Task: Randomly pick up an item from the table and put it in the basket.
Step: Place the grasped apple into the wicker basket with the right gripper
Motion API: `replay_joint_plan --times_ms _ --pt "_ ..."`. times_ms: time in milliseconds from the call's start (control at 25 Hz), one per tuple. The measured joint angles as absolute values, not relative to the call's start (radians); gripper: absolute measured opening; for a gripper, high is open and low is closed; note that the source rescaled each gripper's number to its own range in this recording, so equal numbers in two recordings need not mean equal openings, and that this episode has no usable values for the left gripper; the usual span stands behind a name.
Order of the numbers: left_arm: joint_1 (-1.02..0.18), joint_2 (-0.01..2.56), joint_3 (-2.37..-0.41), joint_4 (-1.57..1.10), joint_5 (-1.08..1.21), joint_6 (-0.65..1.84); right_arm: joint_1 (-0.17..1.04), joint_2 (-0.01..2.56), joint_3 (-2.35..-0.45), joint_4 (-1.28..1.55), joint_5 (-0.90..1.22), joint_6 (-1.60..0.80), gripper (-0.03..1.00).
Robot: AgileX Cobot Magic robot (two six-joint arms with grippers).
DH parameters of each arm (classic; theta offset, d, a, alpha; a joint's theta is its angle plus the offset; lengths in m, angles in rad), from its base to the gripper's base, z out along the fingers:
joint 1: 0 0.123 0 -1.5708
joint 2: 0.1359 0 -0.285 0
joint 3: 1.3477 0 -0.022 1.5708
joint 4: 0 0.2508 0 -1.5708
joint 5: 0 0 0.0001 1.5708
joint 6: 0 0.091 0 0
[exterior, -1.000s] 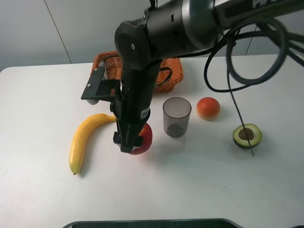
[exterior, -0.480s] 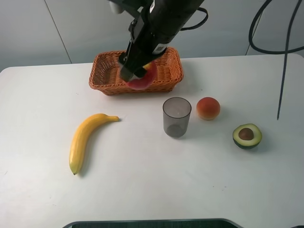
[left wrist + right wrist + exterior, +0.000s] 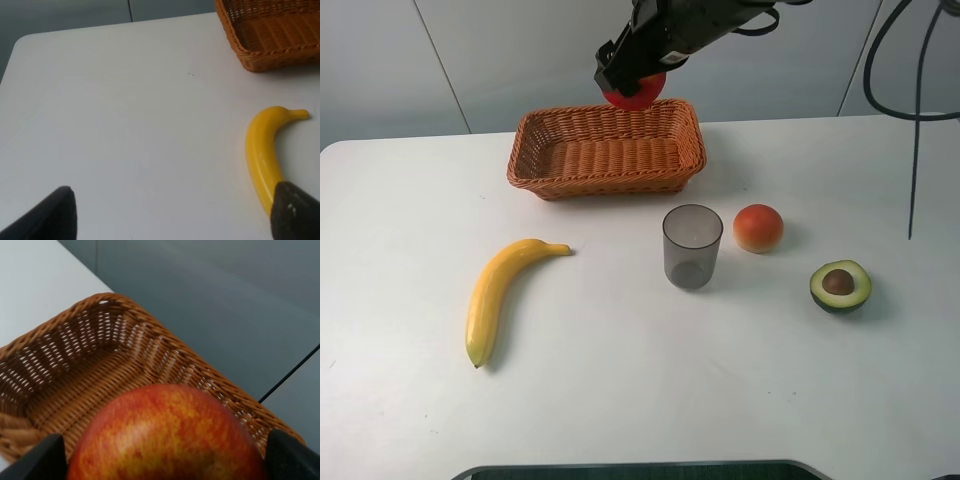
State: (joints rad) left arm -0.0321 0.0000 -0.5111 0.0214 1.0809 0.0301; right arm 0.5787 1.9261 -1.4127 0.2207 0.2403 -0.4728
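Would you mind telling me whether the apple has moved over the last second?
Yes. The apple went from the table beside the banana to above the far rim of the basket.

**Exterior high view:** mounted above the near side of the table [image 3: 640, 400]. It is angled down toward the far wall and covers most of the tabletop from a distance.

**Left wrist view:** set low over the table, facing obliquely across it. It shares the banana [image 3: 262, 150] and one corner of the basket [image 3: 270, 35] with the exterior view.

**Right wrist view:** very close, looking down into the basket past the apple [image 3: 165, 435], which fills much of the frame. The grey background is probably the wall.
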Motion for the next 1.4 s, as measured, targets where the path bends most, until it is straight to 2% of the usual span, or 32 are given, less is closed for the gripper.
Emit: replay_joint_plan --times_ms 240,680,720,800,840,920,1200,1400 --pt "-0.032 0.000 -0.511 0.021 1.081 0.030 0.566 2.020 -1.413 0.295 0.149 -0.473 0.05" --pt "-0.032 0.000 -0.511 0.021 1.081 0.030 0.559 2.088 -1.413 0.323 0.126 -0.473 0.05" --pt "-0.032 0.000 -0.511 0.021 1.081 0.030 0.559 2.088 -1.413 0.325 0.123 -0.473 0.17" --pt "-0.032 0.000 -0.511 0.021 1.081 0.030 0.559 2.082 -1.413 0.334 0.118 -0.473 0.76" --pt "-0.032 0.000 -0.511 0.021 1.081 0.030 0.559 2.077 -1.413 0.339 0.116 -0.473 0.90" --pt "-0.032 0.000 -0.511 0.021 1.081 0.030 0.559 2.067 -1.413 0.352 0.111 -0.473 0.98" --pt "-0.032 0.000 -0.511 0.021 1.081 0.030 0.559 2.025 -1.415 0.356 0.127 -0.473 1.00" --pt "-0.032 0.000 -0.511 0.021 1.081 0.032 0.551 1.924 -1.415 0.358 0.276 -0.398 1.00"
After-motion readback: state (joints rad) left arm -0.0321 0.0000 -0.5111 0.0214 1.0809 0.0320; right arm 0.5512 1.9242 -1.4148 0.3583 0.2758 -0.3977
